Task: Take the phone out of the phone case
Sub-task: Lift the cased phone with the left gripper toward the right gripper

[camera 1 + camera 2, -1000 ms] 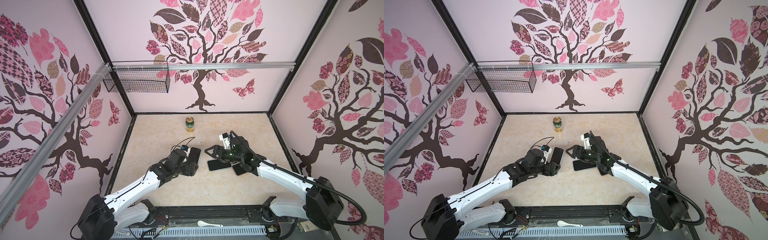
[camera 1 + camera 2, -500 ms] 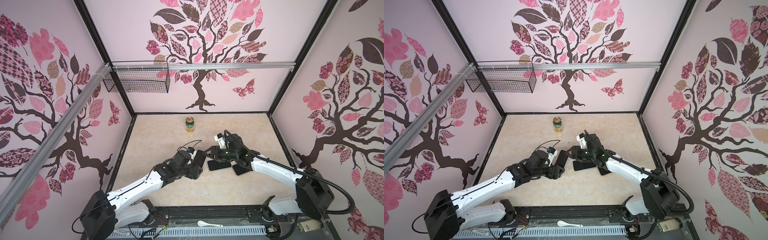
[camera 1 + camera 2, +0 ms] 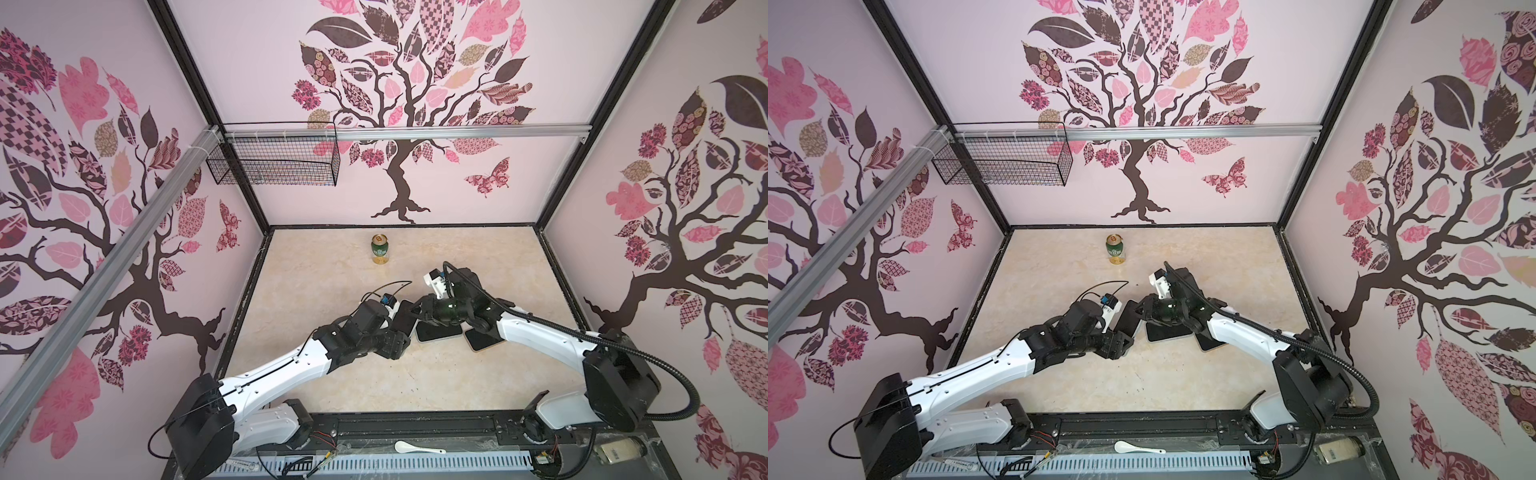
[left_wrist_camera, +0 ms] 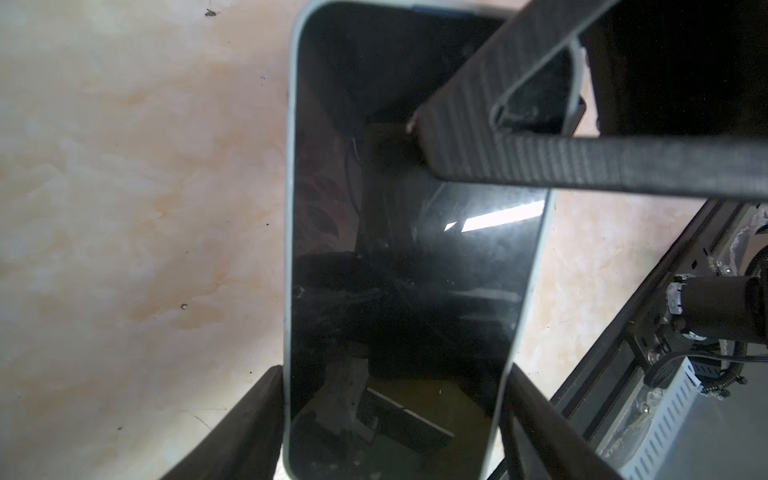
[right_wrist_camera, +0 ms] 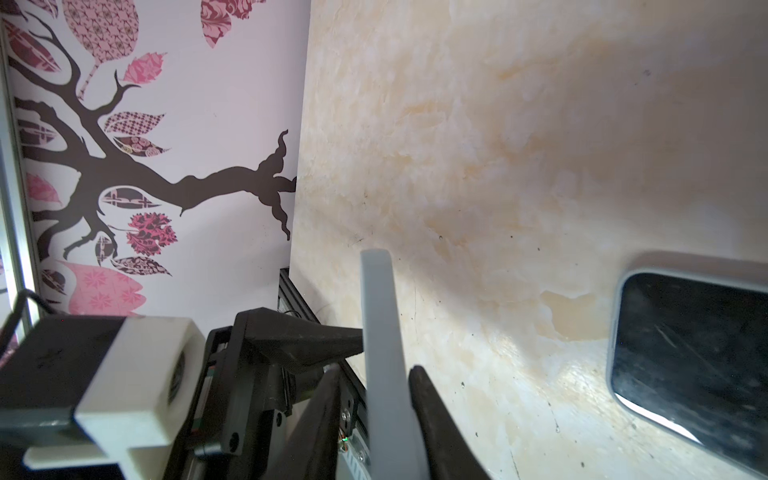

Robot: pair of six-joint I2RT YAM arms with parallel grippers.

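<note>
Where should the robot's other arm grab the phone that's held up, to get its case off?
Grab the thin grey case rim at the phone's free end, coming from the right side. The left gripper pinches the long sides at the other end, so that free, narrow rim fits between the right gripper's fingers, I think.

green can (image 3: 380, 249), label too small to read

In both top views the held phone (image 3: 405, 318) is largely covered by the two wrists. In the left wrist view its lower end runs off the frame edge and a finger of the right gripper crosses its far end. In the right wrist view a second phone (image 5: 690, 357) on the bench is cropped
</note>
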